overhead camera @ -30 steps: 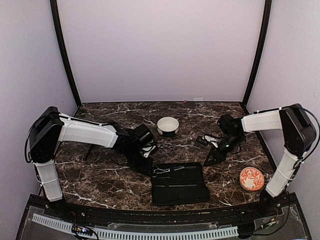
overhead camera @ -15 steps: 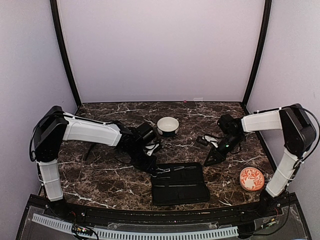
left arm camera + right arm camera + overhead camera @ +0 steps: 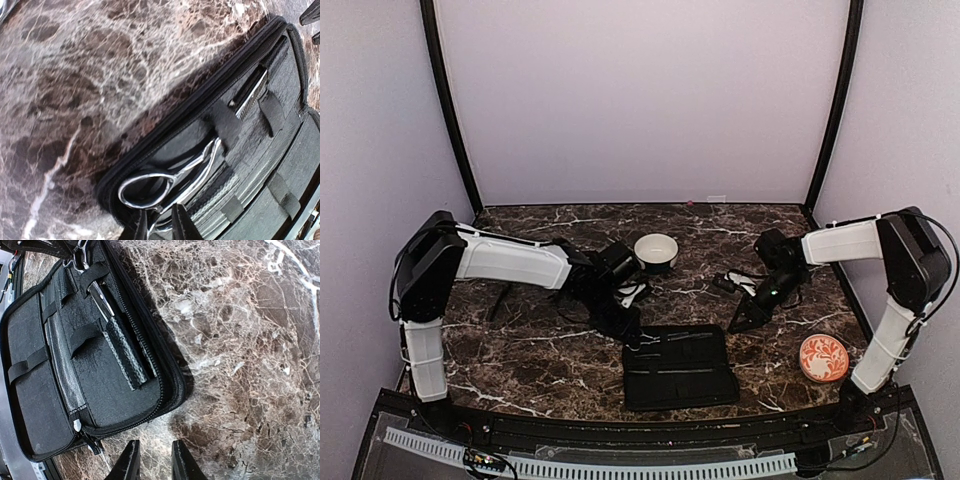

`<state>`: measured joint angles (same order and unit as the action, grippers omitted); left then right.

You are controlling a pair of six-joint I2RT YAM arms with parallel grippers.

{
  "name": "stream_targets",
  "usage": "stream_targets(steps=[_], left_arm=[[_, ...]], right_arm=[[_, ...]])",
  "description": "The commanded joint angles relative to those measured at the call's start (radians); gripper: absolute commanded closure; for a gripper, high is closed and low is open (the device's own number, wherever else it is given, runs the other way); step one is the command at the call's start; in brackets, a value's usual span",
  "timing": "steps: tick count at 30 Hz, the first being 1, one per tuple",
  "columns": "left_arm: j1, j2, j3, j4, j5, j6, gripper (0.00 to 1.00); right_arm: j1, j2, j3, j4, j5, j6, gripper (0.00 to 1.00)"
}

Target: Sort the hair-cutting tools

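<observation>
A black fabric case (image 3: 680, 372) lies open at the near middle of the table. Silver scissors (image 3: 196, 165) lie along its upper left edge, blades tucked under a strap and one ring handle showing. My left gripper (image 3: 161, 229) is shut on the scissors' other handle at the case's left end (image 3: 632, 330). Further along the same row sits a black-and-silver stick-like tool (image 3: 250, 94), and the right wrist view shows a textured black tool (image 3: 125, 357) under a strap. My right gripper (image 3: 152, 462) is open over bare table just off the case's right corner (image 3: 738, 322).
A white bowl (image 3: 656, 252) stands behind the case, close to my left forearm. An orange patterned dish (image 3: 823, 357) sits at the near right by my right arm's base. The case's zipper pull (image 3: 75, 426) hangs at its right end.
My left arm has moved right toward the case, sliding the scissors further in under the strap. The right arm has stayed still.
</observation>
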<state>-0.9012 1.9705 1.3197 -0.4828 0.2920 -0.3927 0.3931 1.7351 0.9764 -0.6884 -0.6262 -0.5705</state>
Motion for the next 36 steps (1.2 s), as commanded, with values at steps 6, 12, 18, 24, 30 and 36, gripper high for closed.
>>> stream_targets(steps=[6,12,18,24,30,36], left_arm=[[0.004,0.041,0.051,0.03,0.05,0.026,0.83],[0.004,0.055,0.065,0.04,0.064,0.027,0.83],[0.0,0.068,0.083,0.057,0.096,0.028,0.83],[-0.015,0.098,0.121,0.074,0.14,0.029,0.83],[-0.025,0.119,0.15,0.075,0.137,0.03,0.82],[-0.026,0.123,0.157,0.076,0.13,0.03,0.82]], right_arm=[[0.007,0.01,-0.001,0.0,0.01,-0.005,0.79],[0.006,0.009,0.0,0.0,0.012,-0.005,0.79],[0.006,0.009,0.001,0.0,0.011,-0.006,0.79],[0.006,0.01,0.003,0.001,0.015,-0.006,0.79],[0.006,0.005,0.002,0.001,0.017,-0.004,0.79],[0.006,0.006,0.002,0.001,0.017,-0.004,0.79]])
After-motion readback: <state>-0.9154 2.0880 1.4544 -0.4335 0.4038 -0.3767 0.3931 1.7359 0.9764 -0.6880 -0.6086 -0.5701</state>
